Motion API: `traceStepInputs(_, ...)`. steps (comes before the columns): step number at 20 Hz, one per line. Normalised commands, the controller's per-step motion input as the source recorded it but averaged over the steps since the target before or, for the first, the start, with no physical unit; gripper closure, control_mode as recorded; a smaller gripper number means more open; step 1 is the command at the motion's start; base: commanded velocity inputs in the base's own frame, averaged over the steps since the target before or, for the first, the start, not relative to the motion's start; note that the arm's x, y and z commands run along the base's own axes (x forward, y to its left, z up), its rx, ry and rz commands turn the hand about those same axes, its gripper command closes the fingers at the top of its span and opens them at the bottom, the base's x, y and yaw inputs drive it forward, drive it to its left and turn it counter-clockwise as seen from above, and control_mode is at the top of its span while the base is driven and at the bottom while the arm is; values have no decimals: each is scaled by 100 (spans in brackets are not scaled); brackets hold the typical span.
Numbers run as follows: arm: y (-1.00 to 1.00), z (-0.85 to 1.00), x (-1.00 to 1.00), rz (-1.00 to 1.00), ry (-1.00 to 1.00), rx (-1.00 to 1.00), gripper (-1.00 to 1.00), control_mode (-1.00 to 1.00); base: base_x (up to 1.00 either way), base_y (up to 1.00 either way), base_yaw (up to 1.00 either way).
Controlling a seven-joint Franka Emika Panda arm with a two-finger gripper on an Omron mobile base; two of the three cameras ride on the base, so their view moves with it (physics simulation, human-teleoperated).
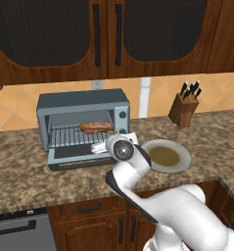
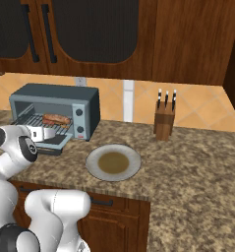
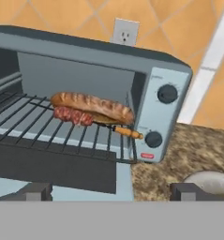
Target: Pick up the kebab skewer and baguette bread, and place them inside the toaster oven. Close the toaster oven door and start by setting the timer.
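On the oven rack: bread and skewer
Baguette bread (image 3: 92,106) lies against kebab skewer (image 3: 78,116) inside the toaster oven (image 1: 84,104); toaster oven door (image 1: 79,156) down; gripper (image 3: 111,191) open, empty

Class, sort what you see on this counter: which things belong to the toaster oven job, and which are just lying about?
Job: toaster oven, its open door, baguette, kebab skewer, open gripper.
Lying about: plate, knife block.

You see the blue-grey toaster oven (image 3: 108,65) on the tabletop, its door (image 1: 79,156) folded down flat. The orange-brown baguette bread (image 3: 92,106) lies on the wire rack, touching the kebab skewer (image 3: 76,115) beside it.
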Motion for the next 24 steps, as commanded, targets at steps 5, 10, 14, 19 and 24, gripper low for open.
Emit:
traceStepInputs(5, 18, 0, 0, -3, 0, 18, -100, -100, 0, 0, 0)
traceStepInputs(10, 3, -9, 8, 0, 0, 3, -100, -100, 0, 0, 0)
traceStepInputs(14, 4, 0, 21, 0, 0, 0, -100, -100, 0, 0, 0)
traceStepInputs(19, 11, -1, 30, 0, 0, 5, -100, -100, 0, 0, 0)
traceStepInputs(24, 25, -1, 11, 0, 0, 13, -100, -100, 0, 0, 0)
